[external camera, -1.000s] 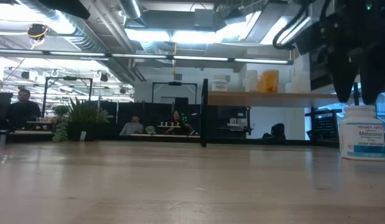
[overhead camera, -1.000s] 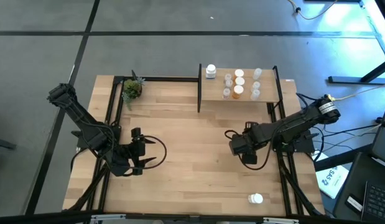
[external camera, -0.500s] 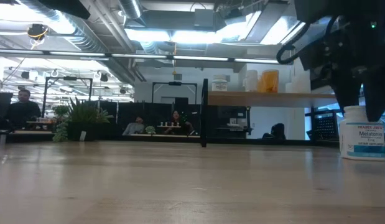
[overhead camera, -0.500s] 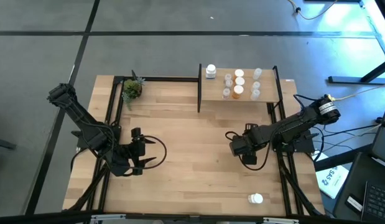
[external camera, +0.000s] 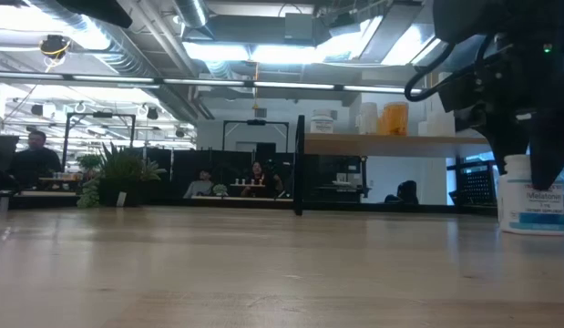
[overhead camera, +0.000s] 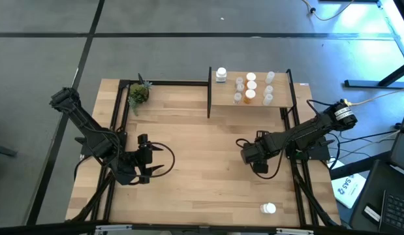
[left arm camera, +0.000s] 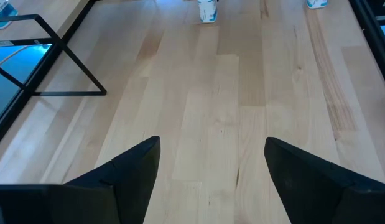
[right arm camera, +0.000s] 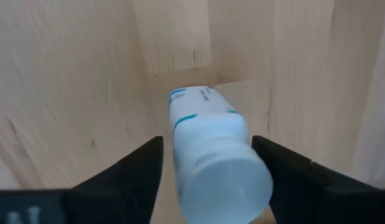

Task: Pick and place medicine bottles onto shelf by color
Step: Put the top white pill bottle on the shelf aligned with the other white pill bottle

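A white medicine bottle [right arm camera: 212, 155] with a blue-printed label stands upright on the wooden tabletop, also seen in the low view [external camera: 528, 196]. My right gripper [right arm camera: 208, 146] points straight down over it, open, one finger on either side of the bottle's body. In the high view this gripper [overhead camera: 254, 156] hides the bottle. The shelf [overhead camera: 280, 99] at the far side carries several white, clear and orange bottles. My left gripper [overhead camera: 156, 162] waits open above the table's left part.
Another white bottle [overhead camera: 269, 208] lies near the table's front right corner. A small green plant [overhead camera: 138, 93] stands at the far left. Black posts and rails [overhead camera: 209, 91] frame the shelf and table. Bare wood lies between the two arms.
My right gripper has come down over the white bottle, still pointing down, so that its fingers now reach beside the bottle's body. The bottle has stayed upright in place.
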`<state>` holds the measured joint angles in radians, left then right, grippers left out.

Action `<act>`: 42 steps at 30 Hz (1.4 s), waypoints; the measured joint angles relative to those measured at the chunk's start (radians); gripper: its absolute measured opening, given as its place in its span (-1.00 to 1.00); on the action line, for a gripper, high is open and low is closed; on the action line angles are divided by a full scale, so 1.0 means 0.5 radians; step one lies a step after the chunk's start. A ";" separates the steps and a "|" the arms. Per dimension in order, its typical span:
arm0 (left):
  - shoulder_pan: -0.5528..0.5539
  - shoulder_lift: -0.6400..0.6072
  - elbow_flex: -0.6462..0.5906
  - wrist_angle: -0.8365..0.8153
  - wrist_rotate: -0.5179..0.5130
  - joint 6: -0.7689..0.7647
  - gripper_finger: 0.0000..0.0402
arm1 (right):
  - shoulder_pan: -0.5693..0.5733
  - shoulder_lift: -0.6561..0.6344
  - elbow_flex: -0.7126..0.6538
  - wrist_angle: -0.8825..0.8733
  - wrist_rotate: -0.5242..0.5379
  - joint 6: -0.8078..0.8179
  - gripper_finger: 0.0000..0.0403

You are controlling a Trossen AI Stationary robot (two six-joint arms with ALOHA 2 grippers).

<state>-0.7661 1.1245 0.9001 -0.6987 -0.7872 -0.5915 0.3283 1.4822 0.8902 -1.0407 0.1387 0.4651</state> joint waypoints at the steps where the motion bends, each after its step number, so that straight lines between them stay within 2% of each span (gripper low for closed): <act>1: 0.000 0.000 0.000 0.000 0.000 0.000 0.41 | 0.000 -0.001 0.000 0.010 0.000 -0.006 0.19; 8: 0.000 0.000 0.000 0.000 0.000 0.000 0.41 | 0.000 -0.002 0.002 0.098 -0.001 -0.010 -0.15; 14: 0.001 0.000 0.000 0.000 0.000 0.000 0.41 | -0.008 -0.001 0.026 0.214 -0.001 -0.005 -0.15; 22: 0.000 0.001 0.000 0.000 0.000 0.000 0.41 | -0.050 0.000 0.279 0.207 -0.003 0.004 -0.13; 29: 0.000 0.001 0.000 0.000 -0.001 0.000 0.41 | -0.135 -0.001 0.599 -0.018 -0.002 0.058 -0.13; 32: 0.001 0.000 0.000 0.000 0.000 0.000 0.41 | -0.190 -0.001 0.756 -0.083 0.066 0.051 -0.12; 38: 0.000 0.000 0.000 0.000 0.000 0.000 0.41 | -0.292 0.058 1.149 -0.236 0.142 -0.096 -0.12; 42: 0.000 0.001 0.000 0.000 0.000 0.000 0.41 | -0.372 0.182 1.461 -0.476 0.178 -0.224 -0.12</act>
<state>-0.7660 1.1248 0.9001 -0.6987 -0.7873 -0.5915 0.1421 1.5732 1.6208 -1.2785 0.2276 0.3529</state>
